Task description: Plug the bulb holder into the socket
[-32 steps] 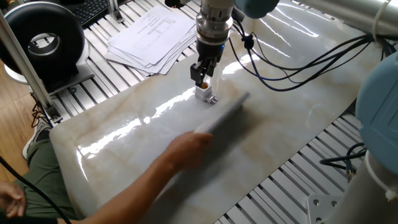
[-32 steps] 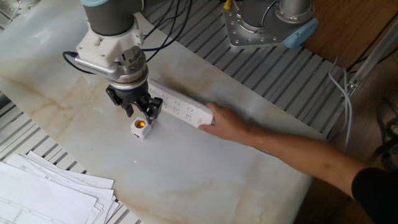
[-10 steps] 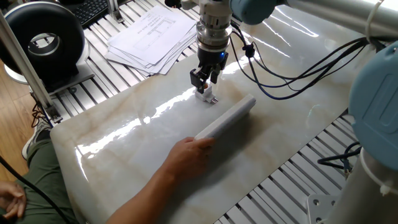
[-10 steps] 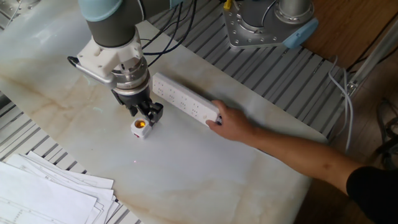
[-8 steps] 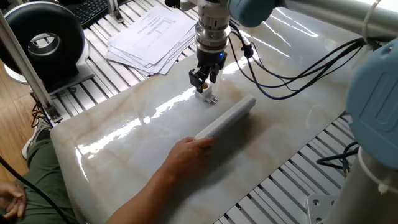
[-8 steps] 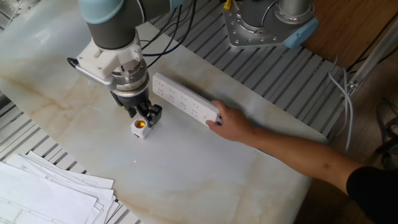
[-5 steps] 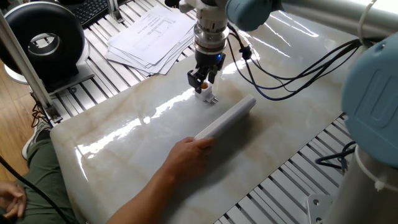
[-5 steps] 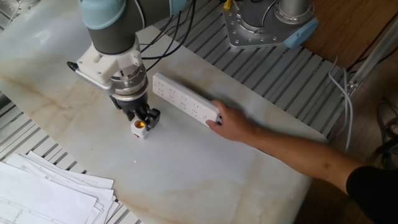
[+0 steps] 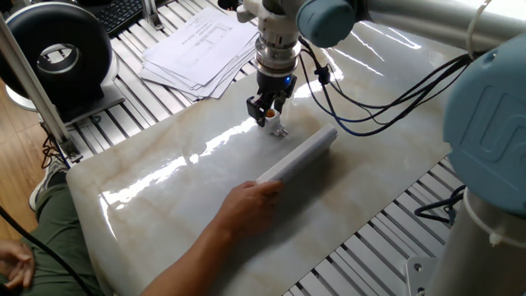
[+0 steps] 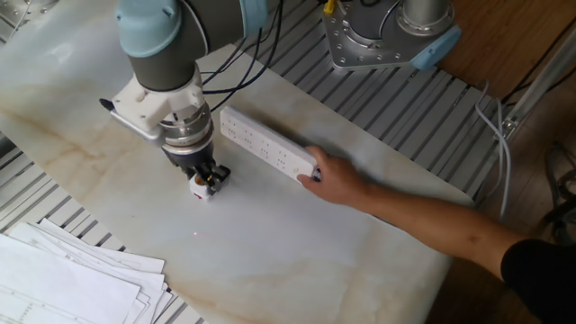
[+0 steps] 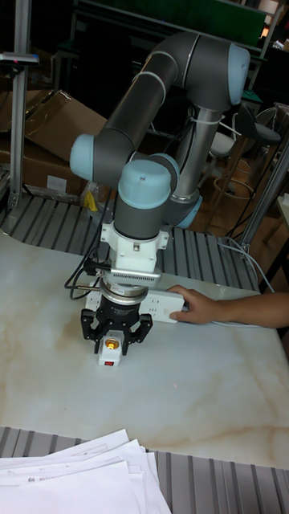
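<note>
The arm stands bent over the counter point(image 10: 297, 252), its wrist pointing straight down, and the gripper point(image 11: 115, 344) sits low over the bulb holder point(image 11: 112, 347). The jaws stand one on each side of the small white body, close against it, though whether they actually press on it I cannot tell. The bulb holder rests on the counter, its orange-lit opening visible between the jaws in the tall fixed view, and a metal prong shows at its base in one fixed view.

The socket point(image 10: 268, 154) lies just beside the gripper, nearer the counter's edge on the side of the arm's base, not touching the bulb holder. A person's hand point(image 10: 335, 180) rests on the socket's end away from the gripper, with the forearm reaching across the counter.

A stack of papers point(image 10: 72, 279) overhangs the counter edge opposite the arm's base. Between the papers and the bulb holder the marble surface is bare, and it is bare too on the side away from the hand
</note>
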Motion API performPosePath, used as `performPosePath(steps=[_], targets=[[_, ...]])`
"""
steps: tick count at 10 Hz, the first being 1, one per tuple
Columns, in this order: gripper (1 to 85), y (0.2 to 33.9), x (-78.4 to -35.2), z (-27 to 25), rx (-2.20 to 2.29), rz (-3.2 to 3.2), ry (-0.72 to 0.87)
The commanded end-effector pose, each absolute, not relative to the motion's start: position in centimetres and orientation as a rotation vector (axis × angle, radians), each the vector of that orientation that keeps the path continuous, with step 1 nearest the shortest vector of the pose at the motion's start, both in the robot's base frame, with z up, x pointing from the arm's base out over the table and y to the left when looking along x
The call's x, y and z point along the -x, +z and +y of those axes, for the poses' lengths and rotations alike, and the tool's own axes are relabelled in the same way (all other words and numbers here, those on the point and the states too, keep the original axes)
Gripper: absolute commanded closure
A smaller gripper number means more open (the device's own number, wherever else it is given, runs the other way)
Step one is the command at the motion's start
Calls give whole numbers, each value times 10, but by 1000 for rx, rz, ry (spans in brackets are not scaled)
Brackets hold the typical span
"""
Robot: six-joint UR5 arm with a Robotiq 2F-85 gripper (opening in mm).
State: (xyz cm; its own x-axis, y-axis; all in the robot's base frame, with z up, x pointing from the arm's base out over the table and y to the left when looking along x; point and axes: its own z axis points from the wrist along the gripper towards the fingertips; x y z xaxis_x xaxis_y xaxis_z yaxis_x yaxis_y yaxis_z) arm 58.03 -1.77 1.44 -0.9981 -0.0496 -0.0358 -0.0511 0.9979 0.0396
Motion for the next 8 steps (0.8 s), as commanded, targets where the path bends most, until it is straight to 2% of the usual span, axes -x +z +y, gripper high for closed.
performPosePath(steps=[1,8], targets=[[843,16,-578,-20,-23,3122,50],[843,67,-550,2,-70,3188,98]])
